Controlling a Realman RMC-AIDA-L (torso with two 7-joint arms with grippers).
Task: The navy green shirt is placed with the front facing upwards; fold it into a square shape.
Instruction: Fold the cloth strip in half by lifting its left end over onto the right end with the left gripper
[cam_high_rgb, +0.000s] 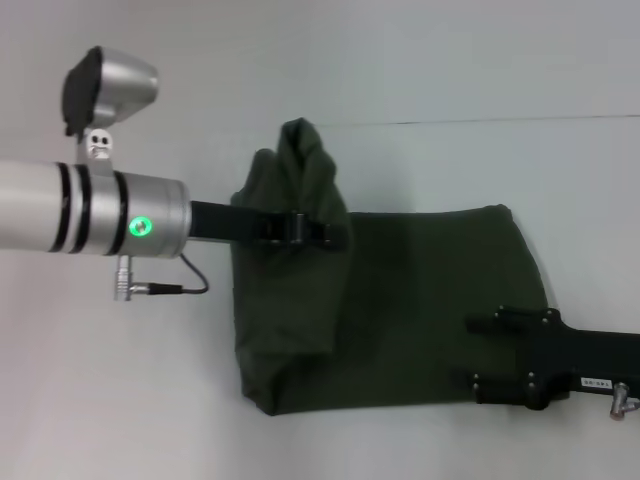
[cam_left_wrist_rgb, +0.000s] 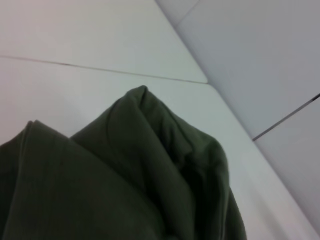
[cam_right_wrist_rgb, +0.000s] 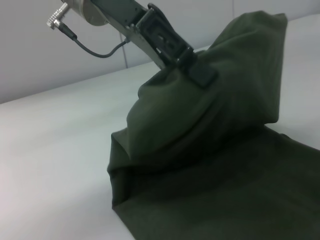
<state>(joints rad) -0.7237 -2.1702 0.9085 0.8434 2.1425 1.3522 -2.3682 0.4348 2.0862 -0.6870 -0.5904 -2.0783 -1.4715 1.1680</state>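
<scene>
In the head view the navy green shirt (cam_high_rgb: 400, 310) lies on the white table (cam_high_rgb: 120, 400), already folded into a broad dark block with only plain green cloth showing, and its end nearest the left arm is lifted and bunched into a peak. The left tool (cam_high_rgb: 318, 232) reaches in over that raised end of the shirt, its black fingers pressed together on the gathered fabric, so the cloth hangs down from it on both sides. A thin black cable (cam_high_rgb: 190, 280) loops from the silver wrist beside the shirt's lifted end. The right tool (cam_high_rgb: 478, 350) rests on the opposite, flat end of the shirt, its black body lying across the cloth; its fingers are spread. In the left wrist view the shirt (cam_left_wrist_rgb: 125, 180) fills the lower part of the picture as a heap of folds rising to a point, with the table (cam_left_wrist_rgb: 75, 45) behind it and a thin seam line running across that surface. In the right wrist view the left tool (cam_right_wrist_rgb: 197, 70) comes down onto the top of the shirt's raised hump (cam_right_wrist_rgb: 210, 130), pinching a ridge of fabric, while the rest of the shirt spreads flat on the table (cam_right_wrist_rgb: 50, 165) below the hump.
</scene>
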